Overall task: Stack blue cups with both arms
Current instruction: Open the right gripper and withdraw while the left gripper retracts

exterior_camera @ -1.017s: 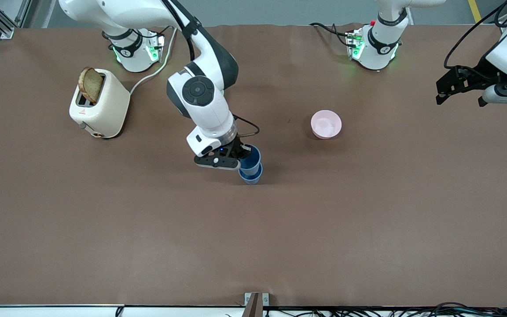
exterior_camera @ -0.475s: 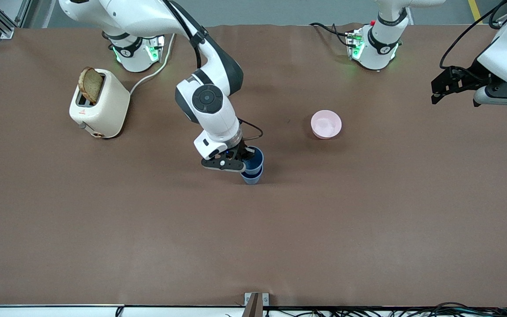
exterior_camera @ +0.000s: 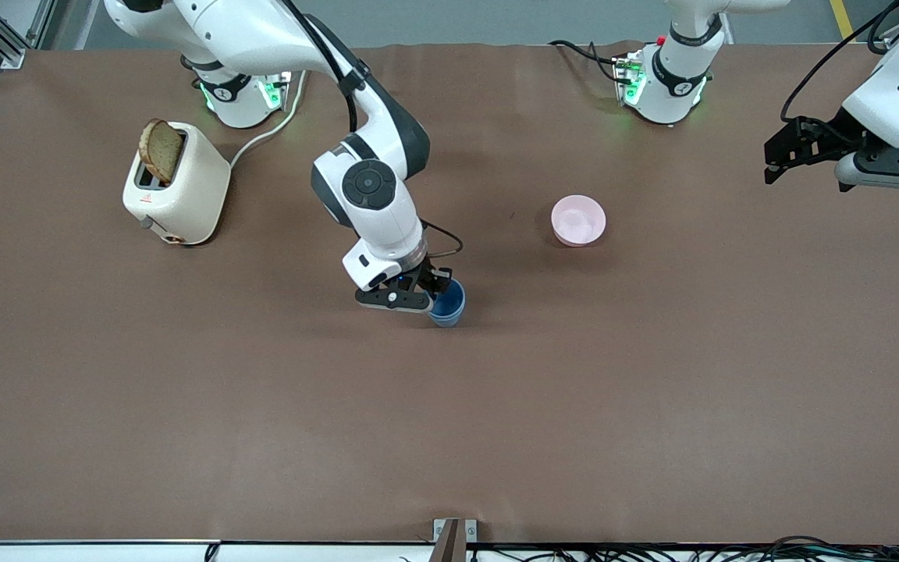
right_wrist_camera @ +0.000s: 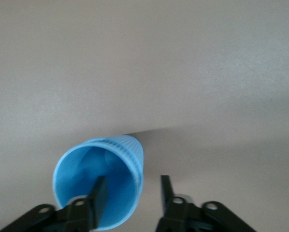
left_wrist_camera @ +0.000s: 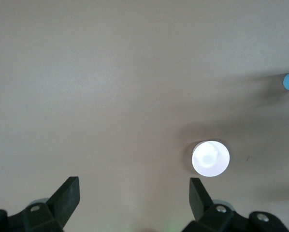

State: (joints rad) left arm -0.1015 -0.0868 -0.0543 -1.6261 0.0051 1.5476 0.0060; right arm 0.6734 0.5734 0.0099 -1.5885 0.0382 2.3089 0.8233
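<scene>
Cups (exterior_camera: 448, 306) nested mid-worktop, nearer camera than pink bowl (exterior_camera: 577, 220). Right gripper (exterior_camera: 423, 300) fingers pinch upper cup's rim. Left gripper (exterior_camera: 783, 148) waits, fingers wide, empty. Risk: lifting before release drags stack over

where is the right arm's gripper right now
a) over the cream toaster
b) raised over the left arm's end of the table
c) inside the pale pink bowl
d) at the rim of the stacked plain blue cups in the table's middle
d: the right gripper has one finger inside and one outside the rim of the stacked blue cups, seen closely in the right wrist view.
</scene>
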